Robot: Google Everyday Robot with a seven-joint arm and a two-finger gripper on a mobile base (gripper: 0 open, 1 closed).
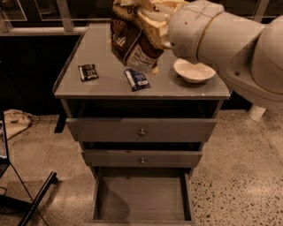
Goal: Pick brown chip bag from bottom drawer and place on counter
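Gripper, cut off by the top edge, sits over the back of the tabletop, jaws clamped on the crumpled top of the brown chip bag; whether the bag's lower end touches the surface is unclear. Bottom drawer stands open below, 1 bowl beside the bag.

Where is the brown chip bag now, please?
The brown chip bag hangs in the gripper, top centre over the counter, behind the blue packet, left of the bowl.
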